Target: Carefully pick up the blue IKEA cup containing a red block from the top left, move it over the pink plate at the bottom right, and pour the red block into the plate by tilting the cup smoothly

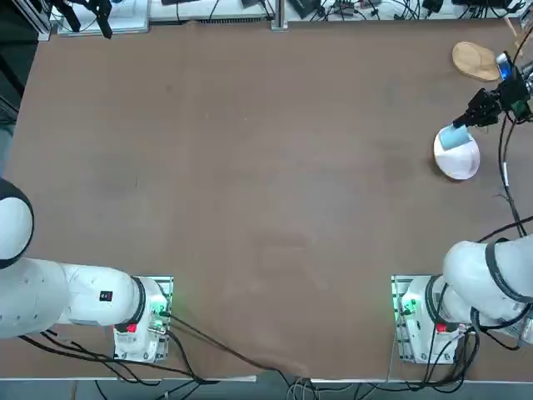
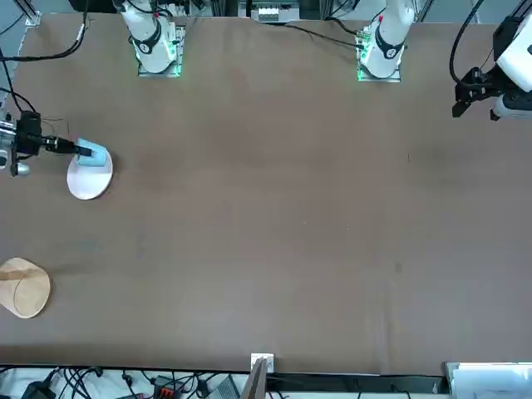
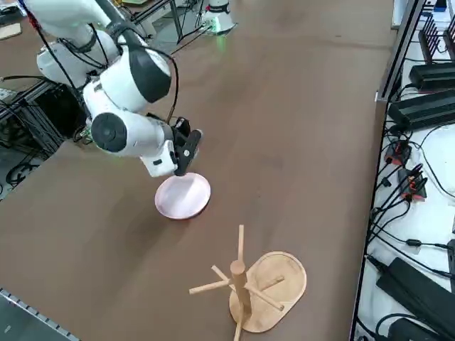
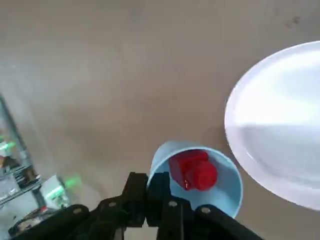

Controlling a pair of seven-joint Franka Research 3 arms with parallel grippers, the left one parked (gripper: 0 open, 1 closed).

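Observation:
The blue IKEA cup hangs tilted over the edge of the pink plate, at the table's right side. My right gripper is shut on the cup's rim. In the right wrist view the fingers pinch the rim of the cup, and the red block lies inside it. The plate shows beside the cup's mouth with nothing on it. The front view shows the cup above the plate. In the right side view the gripper hides the cup above the plate.
A tan wooden oval base with a peg stand sits beyond the plate near the table's right edge. Cables trail from the right arm by the plate. Bare brown tabletop spreads to the left.

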